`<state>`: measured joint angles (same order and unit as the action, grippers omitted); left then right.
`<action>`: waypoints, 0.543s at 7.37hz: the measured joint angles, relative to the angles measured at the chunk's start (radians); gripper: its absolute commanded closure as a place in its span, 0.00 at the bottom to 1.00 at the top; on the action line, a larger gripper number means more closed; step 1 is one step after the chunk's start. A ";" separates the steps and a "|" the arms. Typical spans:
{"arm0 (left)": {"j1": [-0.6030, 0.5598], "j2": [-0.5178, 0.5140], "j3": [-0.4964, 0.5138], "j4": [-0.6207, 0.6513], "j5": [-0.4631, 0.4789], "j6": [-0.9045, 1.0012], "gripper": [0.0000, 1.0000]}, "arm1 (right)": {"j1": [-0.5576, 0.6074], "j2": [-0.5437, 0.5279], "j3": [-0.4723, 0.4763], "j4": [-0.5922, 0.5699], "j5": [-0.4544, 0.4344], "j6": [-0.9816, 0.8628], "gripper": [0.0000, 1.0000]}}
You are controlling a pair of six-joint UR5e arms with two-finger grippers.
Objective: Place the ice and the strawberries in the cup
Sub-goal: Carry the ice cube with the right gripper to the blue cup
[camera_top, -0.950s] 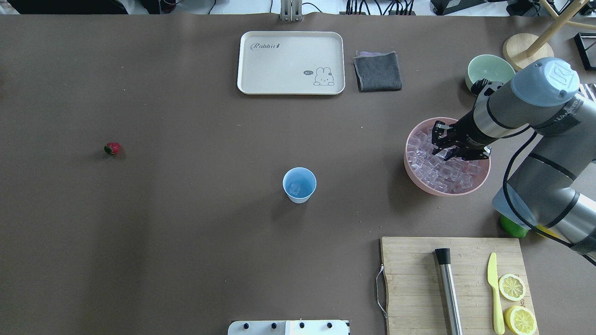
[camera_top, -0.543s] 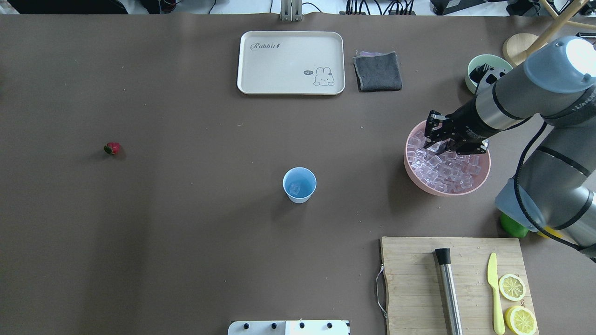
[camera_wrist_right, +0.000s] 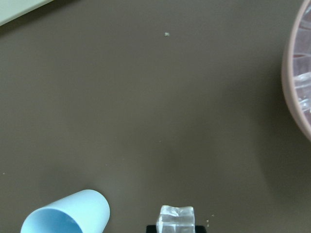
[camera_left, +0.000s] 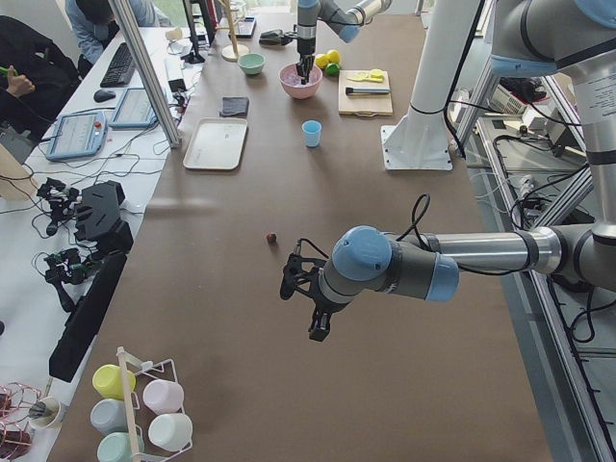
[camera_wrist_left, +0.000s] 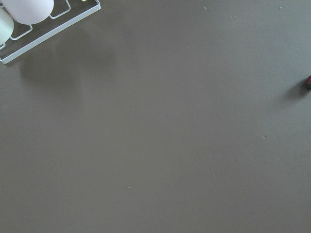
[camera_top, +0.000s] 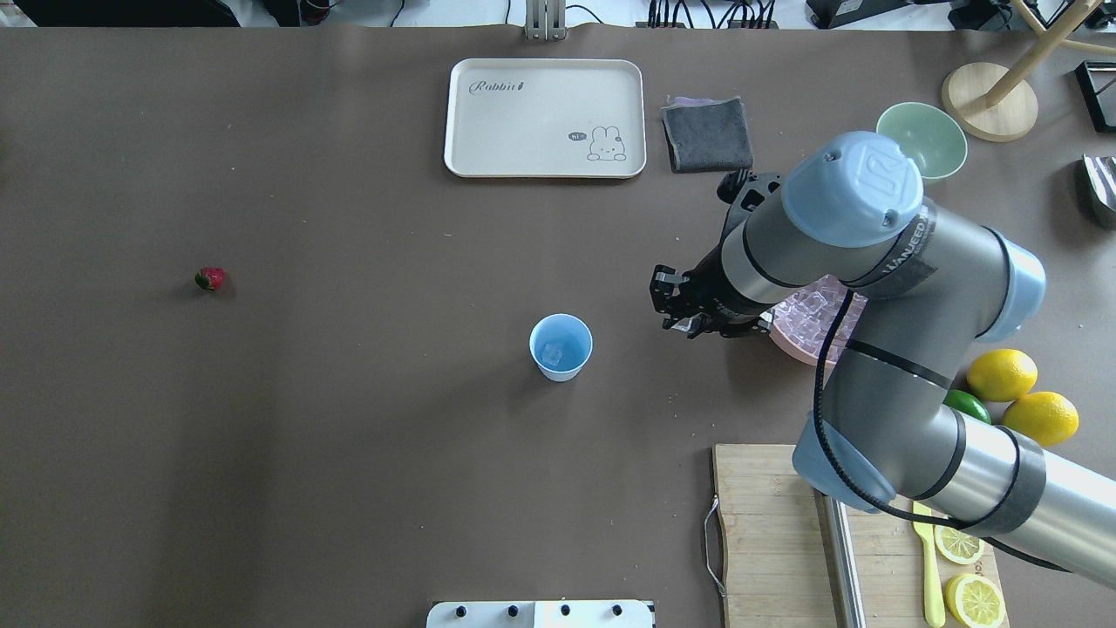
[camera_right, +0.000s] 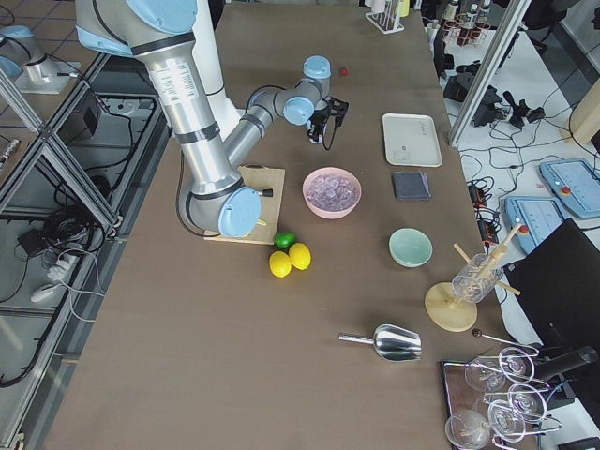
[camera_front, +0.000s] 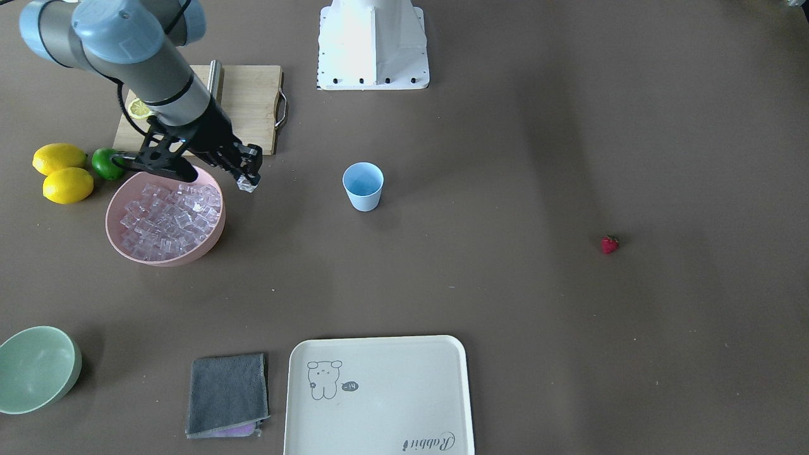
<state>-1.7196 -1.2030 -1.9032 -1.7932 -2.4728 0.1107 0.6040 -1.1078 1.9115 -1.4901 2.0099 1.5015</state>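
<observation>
Ice cube (camera_wrist_right: 177,217): pinched between the right gripper's (camera_front: 248,179) fingertips, above bare table (camera_top: 349,436) between the pink bowl (camera_front: 189,256) of ice and the pale blue cup (camera_top: 561,346). Looks light, rigid and slick, so best squeezed squarely on two opposite flat faces. One cube already inside the cup. Strawberry (camera_top: 210,278) well apart, far left; probably soft, wanting a gentle side pinch. Cannot tell the left gripper's (camera_left: 300,308) finger state.

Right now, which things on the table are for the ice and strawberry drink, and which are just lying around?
For the job: right gripper, shut on an ice cube; pink bowl of ice; blue cup; strawberry.

Just lying about: tray, grey cloth, green bowl, lemons, lime, cutting board.
</observation>
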 measured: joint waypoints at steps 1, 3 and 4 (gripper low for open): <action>0.000 0.000 0.002 0.000 0.000 0.001 0.02 | -0.033 0.034 -0.014 -0.012 -0.021 0.001 1.00; 0.000 0.000 0.004 -0.001 0.000 0.000 0.02 | -0.090 0.095 -0.052 -0.019 -0.068 0.001 1.00; 0.000 0.000 0.004 0.000 0.000 0.000 0.02 | -0.107 0.126 -0.072 -0.020 -0.083 0.001 1.00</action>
<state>-1.7194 -1.2026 -1.8992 -1.7936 -2.4728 0.1103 0.4969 -0.9814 1.8397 -1.5101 1.9270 1.5022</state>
